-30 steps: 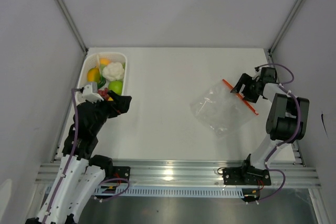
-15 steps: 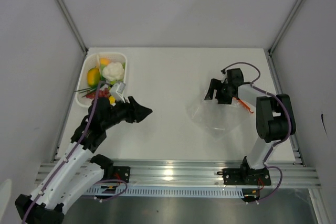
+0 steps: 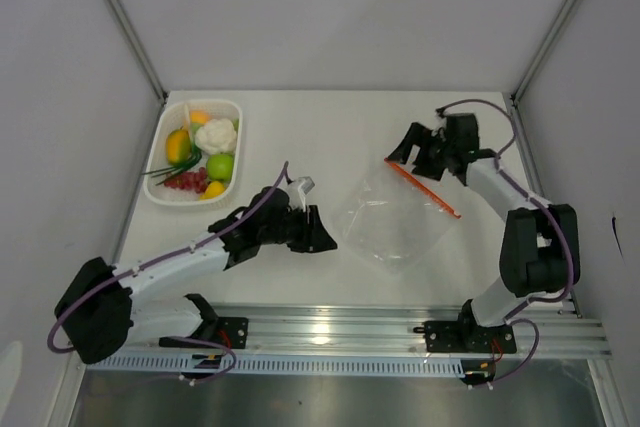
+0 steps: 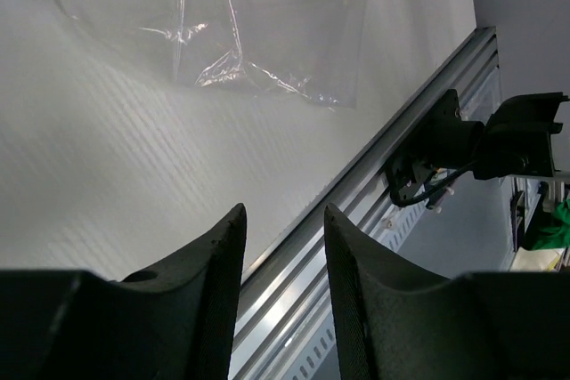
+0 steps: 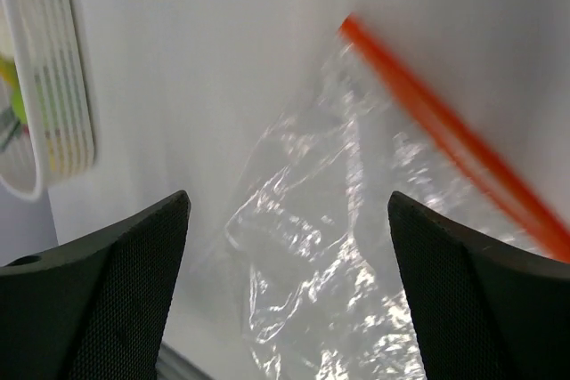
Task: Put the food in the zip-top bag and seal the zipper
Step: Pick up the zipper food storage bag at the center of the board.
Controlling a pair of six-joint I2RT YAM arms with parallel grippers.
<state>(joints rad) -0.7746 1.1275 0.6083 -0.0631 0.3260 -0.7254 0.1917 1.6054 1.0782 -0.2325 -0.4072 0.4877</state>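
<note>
The food lies in a white basket (image 3: 159, 145) at the back left: a yellow-orange fruit (image 3: 178, 144), white cauliflower (image 3: 216, 134), a green apple (image 3: 220, 165), red pieces (image 3: 185, 181) and green stalks (image 3: 165, 169). The clear zip-top bag (image 3: 395, 219) lies flat right of centre, and its orange-red zipper (image 3: 425, 189) runs diagonally along the far edge. My left gripper (image 3: 322, 239) hovers just left of the bag, jaws narrowly apart with nothing between them (image 4: 283, 220). Above the zipper's far end hovers my right gripper (image 3: 405, 159), wide open (image 5: 287, 202) over the crinkled bag (image 5: 356, 246).
An aluminium rail (image 3: 320, 327) runs along the near table edge, under the left gripper (image 4: 356, 193). Grey walls and slanted frame posts close in both sides. The basket rim (image 5: 62, 122) shows at the left of the right wrist view.
My left arm swung from the basket across the table to the bag's left edge, its jaws narrowing. The right gripper moved left and back, and the bag shifted left.
</note>
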